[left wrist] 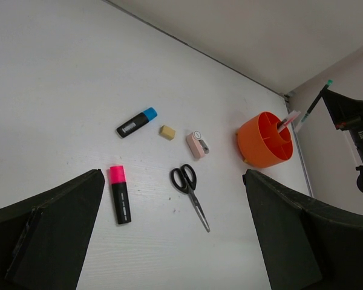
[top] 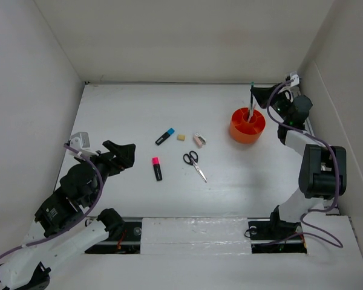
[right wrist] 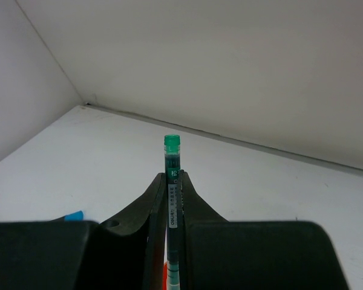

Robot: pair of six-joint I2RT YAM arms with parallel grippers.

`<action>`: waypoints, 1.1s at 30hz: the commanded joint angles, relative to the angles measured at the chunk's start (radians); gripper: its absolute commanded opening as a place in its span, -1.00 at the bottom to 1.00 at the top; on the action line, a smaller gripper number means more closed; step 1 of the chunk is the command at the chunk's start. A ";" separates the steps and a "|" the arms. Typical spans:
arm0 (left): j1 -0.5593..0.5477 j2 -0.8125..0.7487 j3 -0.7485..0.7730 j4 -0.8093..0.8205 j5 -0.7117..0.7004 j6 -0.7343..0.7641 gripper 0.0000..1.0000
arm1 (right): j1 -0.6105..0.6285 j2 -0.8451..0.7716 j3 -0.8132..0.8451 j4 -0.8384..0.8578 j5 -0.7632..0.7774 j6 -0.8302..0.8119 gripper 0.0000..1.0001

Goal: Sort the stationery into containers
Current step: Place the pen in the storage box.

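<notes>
- Trouble looks likeliest at the right tool [right wrist: 172, 179], which is clamped on a thin green-capped pen [right wrist: 172, 158], tilted over the orange tub [top: 245, 135] at two o'clock on the desk [top: 127, 109].
- Let go while leaning like that, the pen may pivot over the low wall and roll off, or knock the pink pencil [left wrist: 288, 119] standing in the tub.
- A nudge from the arm could also shove the light tub.
- Left tool [top: 122, 151], at eight o'clock, hangs with its jaws wide apart and empty.
- Count: one tub, one pen, one pencil.
- Loose near mid-desk are five things: one blue-capped marker [top: 165, 136], one cream eraser [top: 181, 137], one pinkish-beige piece [top: 198, 140], one pair of scissors [top: 194, 164] and one pink-and-black highlighter [top: 157, 169].
</notes>
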 commanded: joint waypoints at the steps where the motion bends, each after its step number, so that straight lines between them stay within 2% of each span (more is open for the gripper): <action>1: -0.002 0.014 -0.005 0.045 0.025 0.020 1.00 | -0.007 0.014 0.042 0.027 0.009 -0.031 -1.00; 14: -0.002 0.023 -0.014 0.073 0.065 0.050 1.00 | -0.025 0.097 0.072 0.017 -0.033 -0.041 -1.00; 33: -0.002 -0.004 -0.023 0.091 0.101 0.068 1.00 | -0.035 0.125 0.052 0.048 -0.060 -0.041 -1.00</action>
